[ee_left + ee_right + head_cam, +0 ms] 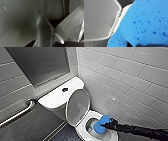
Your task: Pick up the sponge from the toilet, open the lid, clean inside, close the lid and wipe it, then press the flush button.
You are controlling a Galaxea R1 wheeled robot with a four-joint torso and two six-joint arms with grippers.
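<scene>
The glossy white ceramic toilet [58, 98] stands in a corner of pale tiled walls, its white oval hinged lid [77, 106] raised and leaning back against the tank. The right gripper [107, 124] reaches in on its black arm and is clenched on the small bright blue soft sponge [99, 126] – held down inside the bowl, against the inner wall. In the right wrist view the pitted blue sponge [144, 22] sits close beside the raised lid's edge [116, 20]. A round dark flush button [65, 89] sits on the tank top.
</scene>
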